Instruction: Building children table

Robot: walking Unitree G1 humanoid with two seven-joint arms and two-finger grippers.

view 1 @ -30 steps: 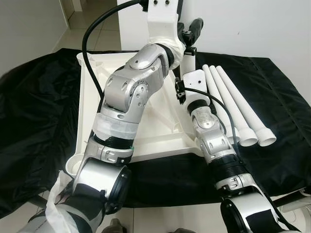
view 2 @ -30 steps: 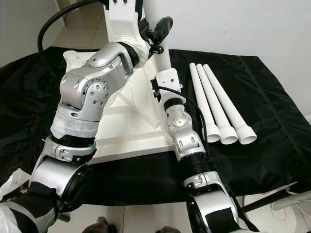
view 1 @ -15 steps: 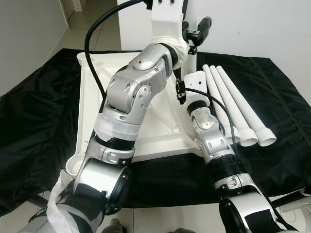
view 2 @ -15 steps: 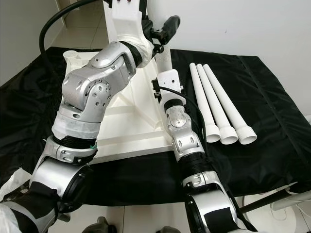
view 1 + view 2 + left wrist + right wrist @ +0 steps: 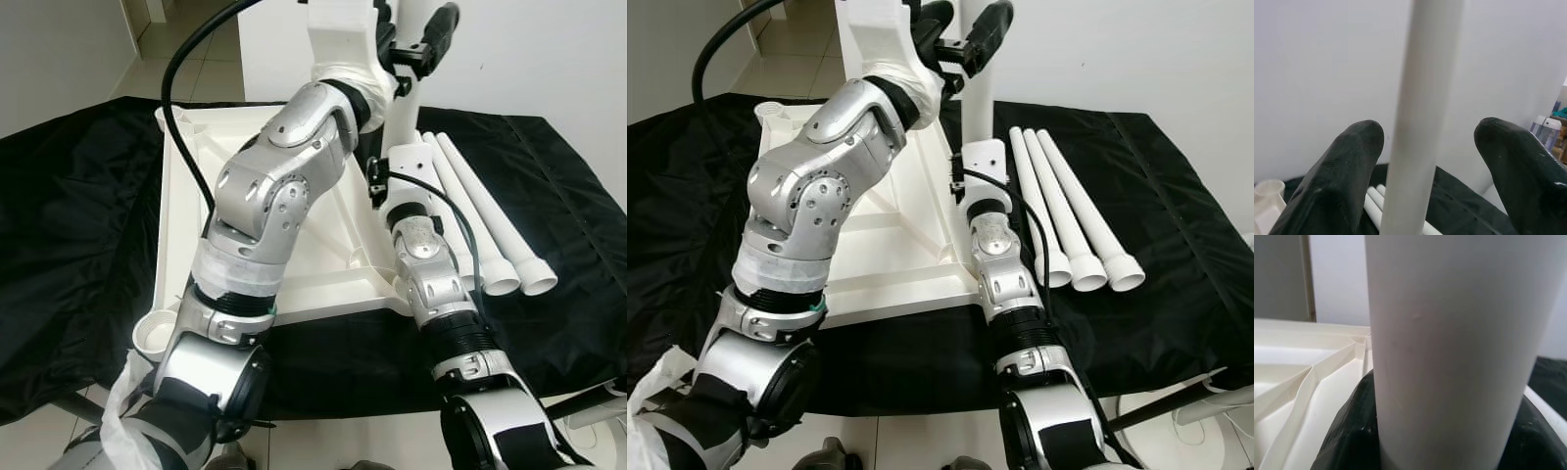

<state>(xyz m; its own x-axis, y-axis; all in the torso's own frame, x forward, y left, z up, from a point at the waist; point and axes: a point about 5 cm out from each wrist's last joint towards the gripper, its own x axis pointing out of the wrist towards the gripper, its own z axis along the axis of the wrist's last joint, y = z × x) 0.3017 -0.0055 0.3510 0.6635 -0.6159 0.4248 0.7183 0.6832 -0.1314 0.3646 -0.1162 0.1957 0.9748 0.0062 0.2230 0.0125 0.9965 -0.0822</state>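
Observation:
The white tabletop (image 5: 186,196) lies upside down on a black cloth. One white leg (image 5: 977,98) stands upright at its right edge. My right gripper (image 5: 1444,440) is shut on the low part of that leg, its black fingers (image 5: 1347,435) pressed on both sides. My left gripper (image 5: 423,37) is high up the same leg (image 5: 1420,122). It is open, and its fingers (image 5: 1352,161) straddle the leg with a gap on one side. Three more white legs (image 5: 480,215) lie side by side on the cloth to the right.
The black cloth (image 5: 69,225) covers a low surface that ends near my body. A round socket (image 5: 152,336) sits at the tabletop's near left corner. A white wall (image 5: 529,49) stands close behind, and tiled floor (image 5: 186,59) opens at the far left.
The upright leg and both grippers have shifted to the right. My left gripper has risen higher along the leg. The lying legs have not moved.

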